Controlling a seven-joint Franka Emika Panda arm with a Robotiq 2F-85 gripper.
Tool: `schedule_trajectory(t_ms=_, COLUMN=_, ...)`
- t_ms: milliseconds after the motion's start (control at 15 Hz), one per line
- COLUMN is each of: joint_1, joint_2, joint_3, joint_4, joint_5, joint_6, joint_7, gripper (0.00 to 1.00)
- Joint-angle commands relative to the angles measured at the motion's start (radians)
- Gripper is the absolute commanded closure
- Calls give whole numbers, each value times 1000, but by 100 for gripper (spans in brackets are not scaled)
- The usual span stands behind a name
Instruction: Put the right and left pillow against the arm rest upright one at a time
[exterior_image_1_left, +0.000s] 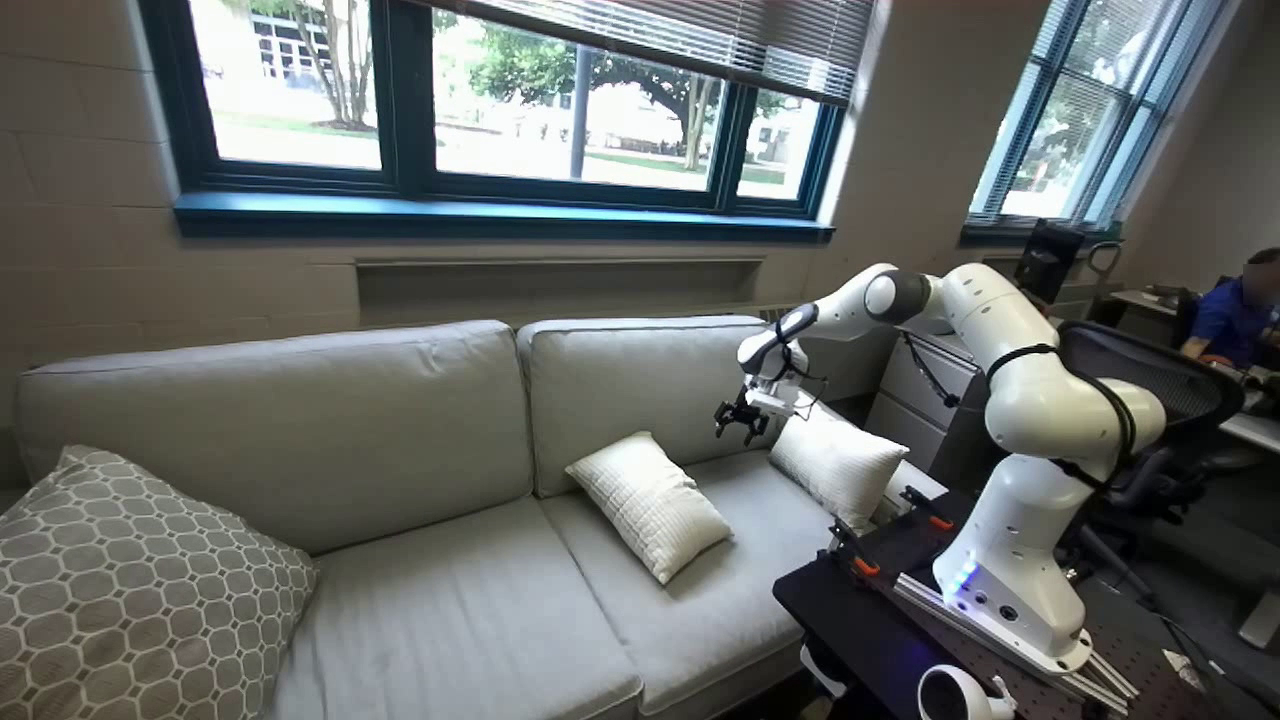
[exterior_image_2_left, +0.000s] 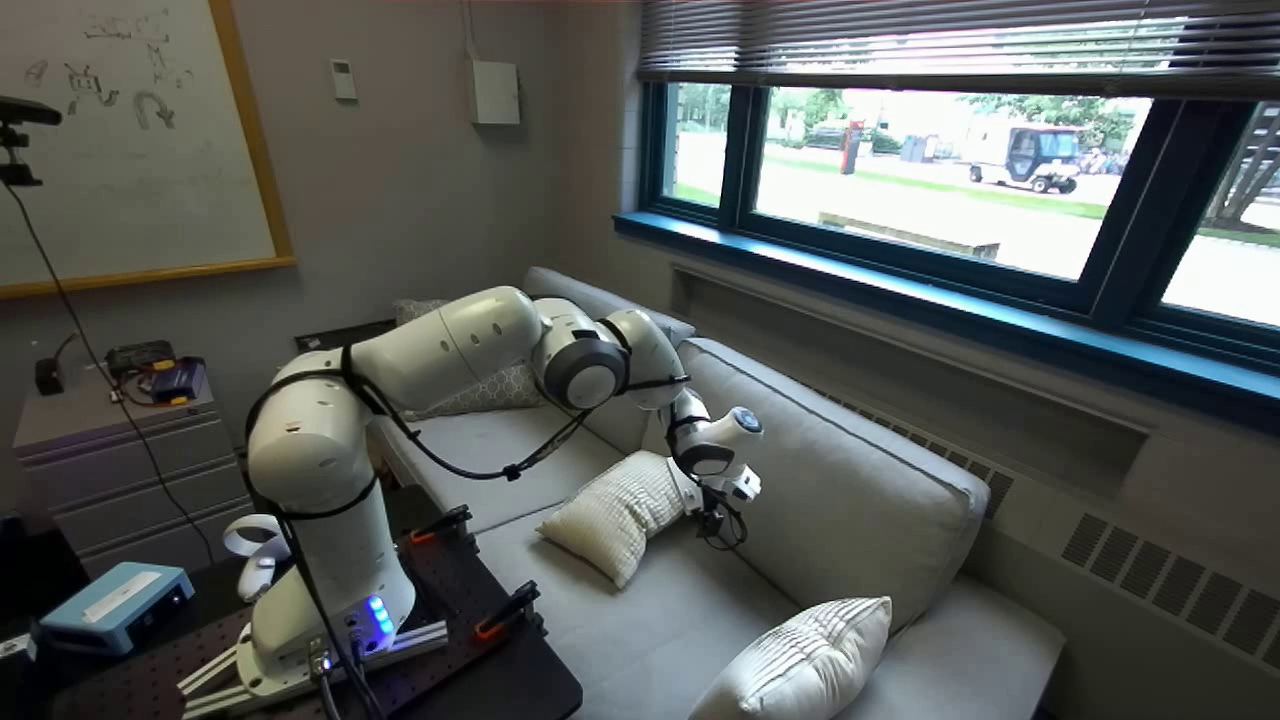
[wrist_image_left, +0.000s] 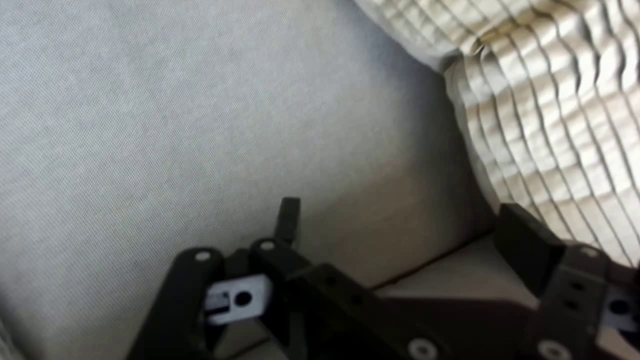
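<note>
Jaws: While the black metal gripper (wrist_image_left: 399, 217) hangs over the pale cream-beige fabric sofa (exterior_image_1_left: 420, 600), its jaws stand spread wide, released, empty.
Low padded pale fabric arm rest (exterior_image_2_left: 985, 640): cream-white ribbed rectangular pillow (exterior_image_2_left: 800, 665) on edge beside it, tilted toward it; contact unclear.
Matching cream-white mid-sofa pillow (exterior_image_1_left: 650, 508): slanted on the sofa seat (exterior_image_1_left: 770, 530), apart from arm rest; gripper near it in both exterior views.
Jaw tip, wrist view: overlaps a ribbed pillow edge; touching or not, and which pillow, cannot tell.
Light-grey metal drawer cabinet (exterior_image_2_left: 110, 500): drawers pushed in, insides hidden; small dark electronics (exterior_image_2_left: 165, 378) on top.
Black tabletop (exterior_image_2_left: 520, 655): carries white robot arm (exterior_image_2_left: 450, 345), black-and-orange clamps (exterior_image_2_left: 507, 612).
Larger grey-and-white patterned fabric cushion (exterior_image_1_left: 140, 590): opposite end of sofa, partly out of frame.
</note>
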Motion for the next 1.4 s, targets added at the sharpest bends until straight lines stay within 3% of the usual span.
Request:
schedule_trajectory(t_ms=0, joint_1=6, joint_2=10, joint_3=-13, joint_4=15, joint_5=30, joint_6=-46, joint_7=-45, gripper=0)
schedule_trajectory(t_ms=333, joint_1=6, joint_2=33, joint_3=-14, joint_4=38, joint_5=33, joint_6=-83, joint_7=-65, gripper=0)
schedule_trajectory(t_ms=533, joint_1=19, joint_2=82, joint_3=22, joint_4=116, joint_5=94, joint_6=-116, joint_7=-26, gripper=0)
schedule_trajectory(t_ms=933, joint_1=69, joint_2=245, joint_3=160, joint_4=390, joint_5=287, joint_6=-226, joint_7=61, gripper=0)
schedule_trajectory(t_ms=1333, joint_1=124, joint_2=406, joint_3=224, joint_4=645, joint_5=400, joint_6=-281, joint_7=277, gripper=0)
